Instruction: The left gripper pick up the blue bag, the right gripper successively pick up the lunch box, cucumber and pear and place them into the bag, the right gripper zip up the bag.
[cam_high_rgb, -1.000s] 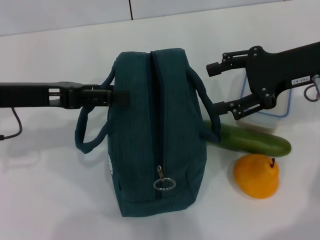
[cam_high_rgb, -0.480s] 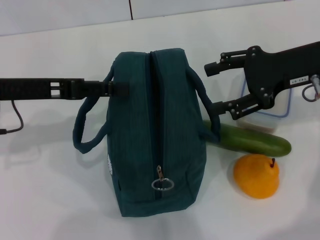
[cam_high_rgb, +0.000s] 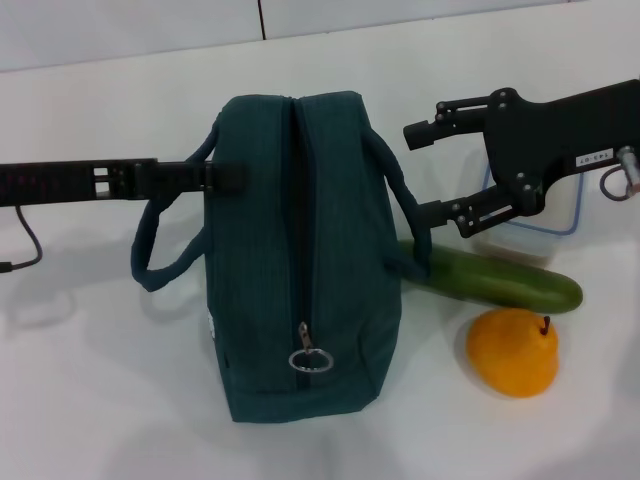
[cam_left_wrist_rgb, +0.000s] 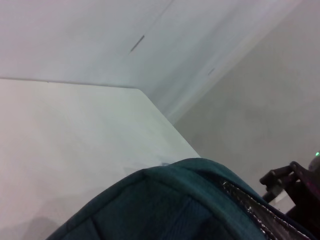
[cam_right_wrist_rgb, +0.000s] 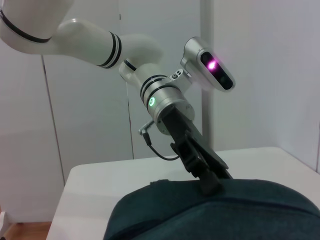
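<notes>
White table (cam_high_rgb: 90, 400) carries everything you see. Your blue bag (cam_high_rgb: 300, 260) stands in the middle, zip open, ring pull at the near end. Your left gripper (cam_high_rgb: 225, 177) touches the bag's left side at the handle; whether it is clamped I cannot tell. Your right gripper (cam_high_rgb: 420, 170) hangs wide open just beside the right handle, above the cucumber (cam_high_rgb: 500, 278). Behind it sits the lunch box (cam_high_rgb: 540, 235), and the pear (cam_high_rgb: 513, 351) lies near the cucumber.

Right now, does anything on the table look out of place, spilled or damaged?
Nothing stands out. The blue bag sits upright, unzipped, left gripper at its handle. The lunch box, cucumber and pear lie intact beside it.
</notes>
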